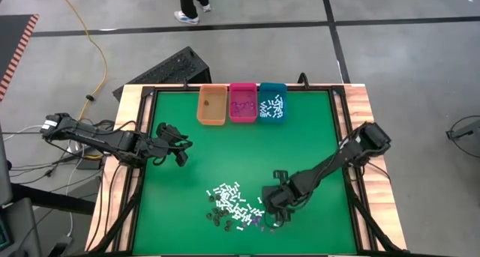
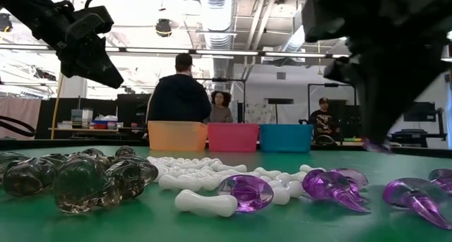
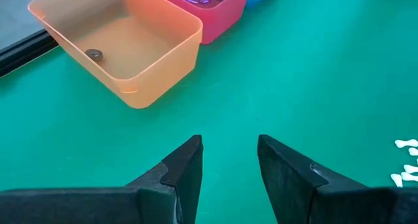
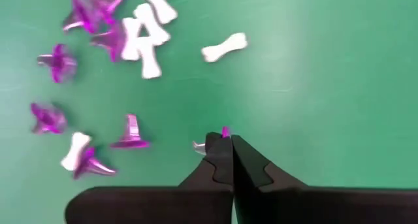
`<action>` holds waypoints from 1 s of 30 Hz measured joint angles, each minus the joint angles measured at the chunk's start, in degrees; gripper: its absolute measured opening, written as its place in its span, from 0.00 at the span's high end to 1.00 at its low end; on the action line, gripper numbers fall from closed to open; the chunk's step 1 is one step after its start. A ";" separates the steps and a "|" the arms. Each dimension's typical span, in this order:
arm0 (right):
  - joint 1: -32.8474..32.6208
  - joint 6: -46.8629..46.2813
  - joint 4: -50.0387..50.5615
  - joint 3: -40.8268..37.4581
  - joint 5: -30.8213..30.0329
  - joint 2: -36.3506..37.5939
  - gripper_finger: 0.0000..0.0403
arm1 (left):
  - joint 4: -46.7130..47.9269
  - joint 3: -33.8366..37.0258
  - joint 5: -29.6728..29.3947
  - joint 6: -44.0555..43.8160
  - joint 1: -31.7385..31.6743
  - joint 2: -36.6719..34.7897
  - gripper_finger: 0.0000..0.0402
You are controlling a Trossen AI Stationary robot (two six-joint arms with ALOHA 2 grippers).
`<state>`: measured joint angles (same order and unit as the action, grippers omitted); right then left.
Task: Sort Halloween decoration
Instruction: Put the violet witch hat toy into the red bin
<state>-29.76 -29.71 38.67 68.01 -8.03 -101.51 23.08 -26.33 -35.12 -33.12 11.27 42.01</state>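
Note:
The Halloween decoration pile [image 1: 234, 206] lies on the green mat near the table's near edge: white bone-shaped sticks [image 4: 224, 47], purple bits [image 4: 132, 136] and dark pieces [image 2: 81, 182]. My right gripper [image 1: 274, 212] is at the pile's right end, shut on a purple bit [image 4: 225, 130]. In the low view it is the dark shape on the right [image 2: 373, 132]. My left gripper [image 1: 181, 150] hangs open over bare mat on the table's left side, well short of the orange bin [image 3: 127, 44], and touches nothing [image 3: 228, 155]. My right gripper pinches a purple bit between its two fingers. Only a small purple point [image 4: 225, 130] shows past the fingertips [image 4: 215, 145], which hide the rest. The fingers come from above, pointing down. Whether the bit is clear of the mat I cannot tell.
Three bins stand side by side at the far edge: orange [image 1: 211, 106] with one dark piece [image 3: 95, 54], pink [image 1: 242, 102] with purple bits, teal [image 1: 271, 102] with white pieces. Bare green mat lies between bins and pile. People stand beyond the table [image 2: 180, 94].

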 joint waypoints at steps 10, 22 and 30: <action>15.23 17.55 -2.26 0.07 -7.18 7.19 0.96 | 0.02 0.00 -0.01 0.53 0.00 0.01 0.66; 41.14 33.14 -27.74 0.22 -7.23 6.04 0.94 | 0.33 0.00 -0.10 0.55 0.00 0.01 0.66; 50.47 32.78 -29.09 0.14 -2.29 3.66 0.84 | 0.29 0.00 -0.60 0.49 -0.02 0.01 0.66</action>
<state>20.71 3.07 9.58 68.15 -10.33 -97.84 23.38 -26.33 -35.73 -32.64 11.25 42.02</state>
